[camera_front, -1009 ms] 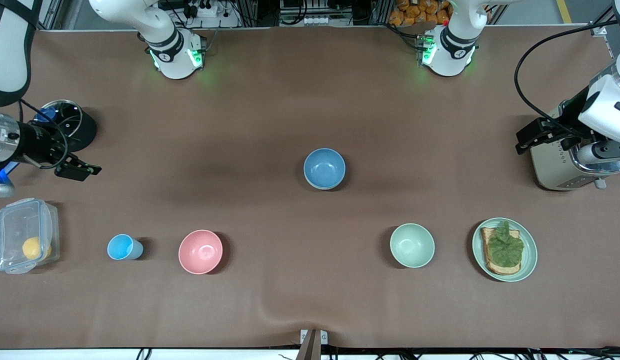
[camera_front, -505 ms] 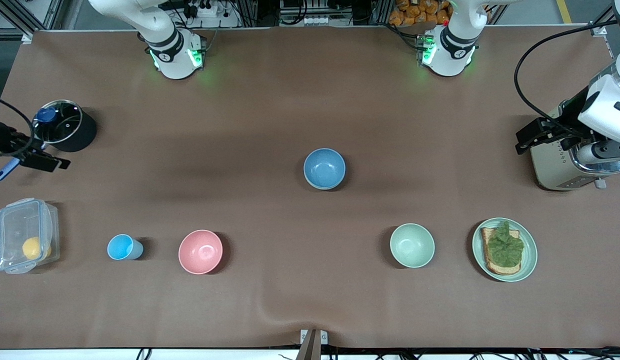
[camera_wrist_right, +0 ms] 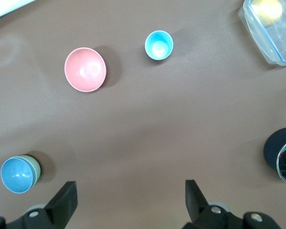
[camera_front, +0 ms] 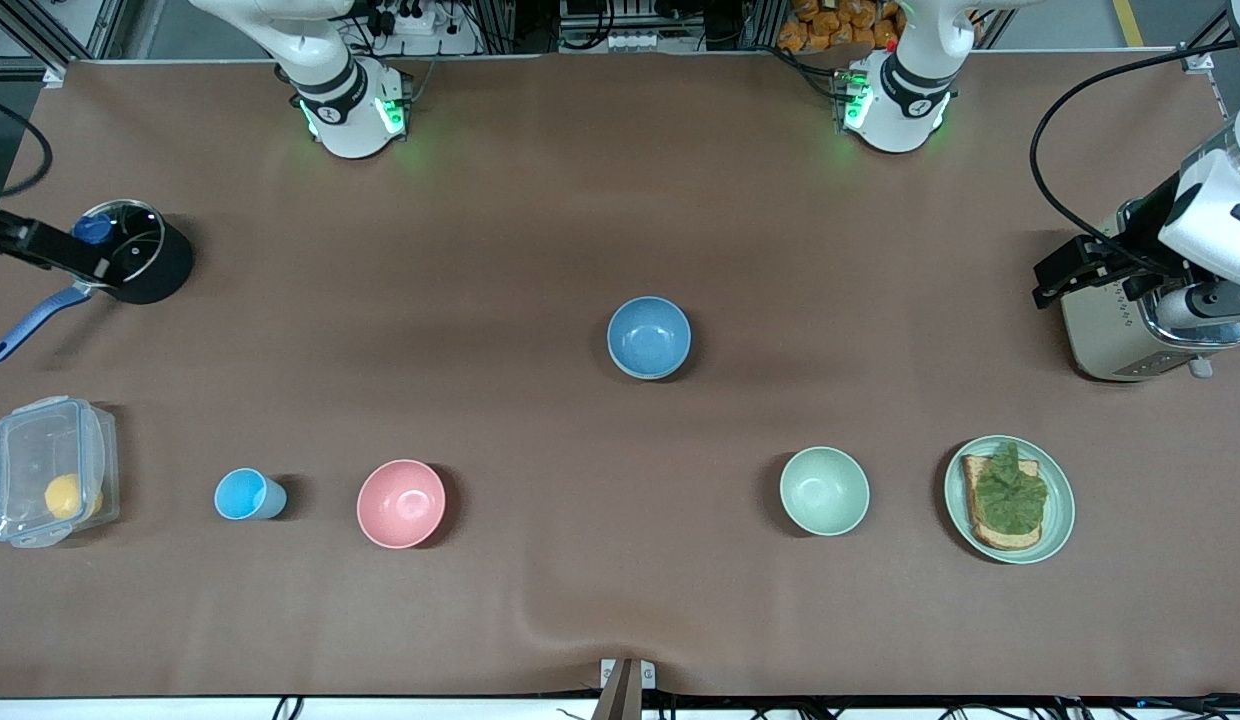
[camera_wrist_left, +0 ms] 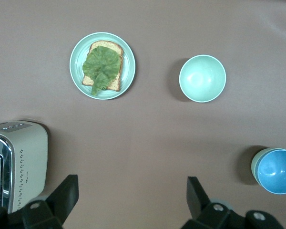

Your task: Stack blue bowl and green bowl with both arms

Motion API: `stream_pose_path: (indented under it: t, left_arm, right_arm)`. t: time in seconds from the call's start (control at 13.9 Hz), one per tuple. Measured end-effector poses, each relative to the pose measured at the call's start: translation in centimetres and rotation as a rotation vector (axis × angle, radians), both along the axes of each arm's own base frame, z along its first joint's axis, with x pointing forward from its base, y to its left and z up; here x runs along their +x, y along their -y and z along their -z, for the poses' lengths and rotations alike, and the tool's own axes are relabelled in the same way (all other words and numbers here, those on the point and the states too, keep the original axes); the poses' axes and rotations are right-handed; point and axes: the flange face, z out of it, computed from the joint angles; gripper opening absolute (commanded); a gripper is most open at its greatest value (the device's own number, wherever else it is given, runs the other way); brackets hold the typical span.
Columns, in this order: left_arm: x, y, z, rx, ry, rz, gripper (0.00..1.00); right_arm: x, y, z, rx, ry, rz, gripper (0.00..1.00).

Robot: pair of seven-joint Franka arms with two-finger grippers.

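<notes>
Brown counter [camera_front: 480, 250] — blue bowl [camera_front: 649, 337] nested in green bowl [camera_wrist_left: 253, 166] at centre; left end effector [camera_wrist_left: 131, 193] near toaster [camera_front: 1110, 340], right end effector [camera_wrist_right: 128, 195] near pot [camera_front: 160, 265], both spread.

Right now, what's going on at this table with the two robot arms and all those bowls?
Nothing is being held. The round sky-blue bowl sits nested in the pale sage-green bowl mid-table, so the stack looks done. The left pincer hangs open over the cream toaster; the right pincer hangs open by the black lidded pot. The paler mint-green bowl stands alone.
</notes>
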Motion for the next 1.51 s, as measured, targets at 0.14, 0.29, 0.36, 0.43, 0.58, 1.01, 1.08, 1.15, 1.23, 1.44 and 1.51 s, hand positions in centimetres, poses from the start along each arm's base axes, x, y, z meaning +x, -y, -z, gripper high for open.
stream_pose_path:
  t: [0.14,0.29,0.36,0.43,0.58,1.01,1.08,1.15,1.23,1.44,1.51]
  left_arm:
    - [0.0,0.0,0.0,0.000,0.000,0.000,1.00]
    - [0.0,-0.3,0.0,0.000,0.000,-0.006,1.00]
    - [0.1,-0.7,0.0,0.001,0.000,-0.012,1.00]
    - [0.1,-0.9,0.0,0.001,0.000,-0.017,1.00]
    - [0.1,-1.1,0.0,0.001,-0.001,-0.018,1.00]
    - [-0.6,0.0,0.2,0.005,-0.044,0.001,1.00]
    - [-0.7,0.0,0.1,0.006,-0.046,0.000,1.00]
    - [-0.8,-0.1,-0.1,0.006,-0.046,0.000,1.00]
    - [-0.9,-0.1,-0.4,0.006,-0.043,0.000,1.00]
    - [-1.3,-0.3,-1.0,0.011,-0.037,-0.003,1.00]
    - [-1.4,-0.4,-1.0,0.011,-0.038,-0.004,1.00]
  right_arm:
    - [-0.6,0.2,-0.8,0.000,0.014,-0.023,1.00]
    - [-1.0,0.3,-1.2,-0.002,0.015,-0.034,1.00]
    - [-1.2,0.3,-1.5,-0.004,0.018,-0.035,1.00]
    - [-1.5,0.2,-1.9,-0.007,0.023,-0.035,1.00]
    - [-2.0,0.6,-2.5,-0.013,0.032,-0.028,1.00]
    - [-2.2,0.5,-2.7,-0.016,0.038,-0.033,1.00]
    - [-2.3,0.5,-2.8,-0.016,0.040,-0.033,1.00]
    - [-2.3,0.7,-2.9,-0.016,0.043,-0.030,1.00]
    - [-2.3,0.8,-2.9,-0.016,0.046,-0.028,1.00]
    - [-2.1,0.3,-2.6,-0.016,0.046,-0.036,1.00]
    - [-2.1,0.2,-2.6,-0.016,0.045,-0.038,1.00]
